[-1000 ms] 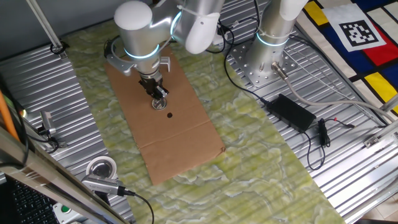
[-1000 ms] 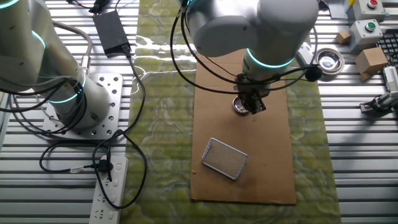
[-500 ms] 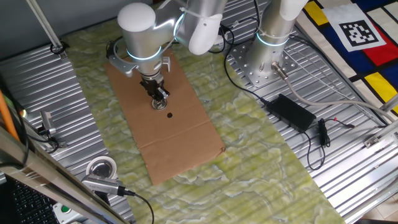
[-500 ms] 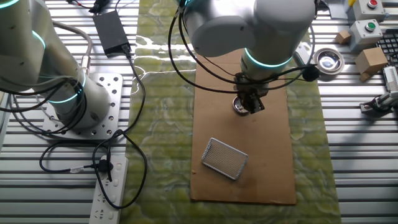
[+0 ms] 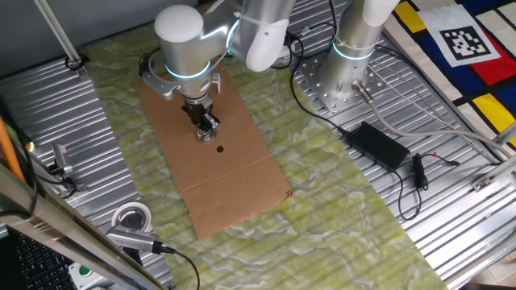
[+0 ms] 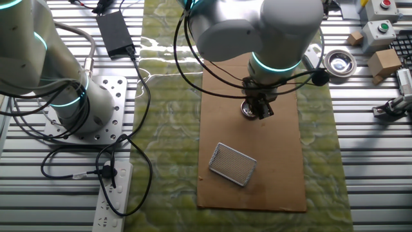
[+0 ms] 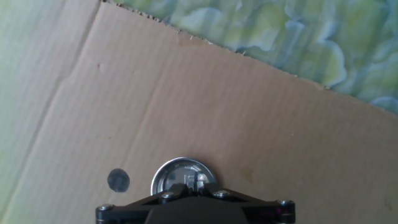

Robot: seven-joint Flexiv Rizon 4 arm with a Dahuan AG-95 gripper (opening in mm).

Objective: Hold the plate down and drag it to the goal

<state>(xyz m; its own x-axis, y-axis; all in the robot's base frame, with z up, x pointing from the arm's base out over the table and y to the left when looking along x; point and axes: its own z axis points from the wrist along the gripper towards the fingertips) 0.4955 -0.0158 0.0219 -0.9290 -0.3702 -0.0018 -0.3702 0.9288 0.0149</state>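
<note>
Tool point(image 5: 208, 125) pressing on plate point(image 7: 183, 178) atop cardboard point(image 7: 186, 93), finger opening hidden so I cannot tell; dot point(image 7: 117, 180), likely the goal, sits just beside, unreached.

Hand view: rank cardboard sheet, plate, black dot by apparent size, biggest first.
1. cardboard sheet, fills most of the frame.
2. plate, a small disc partly hidden under the pincer.
3. black dot, clearly smaller than the plate.
All lie on one flat surface, so nearness hardly skews the order.
</note>
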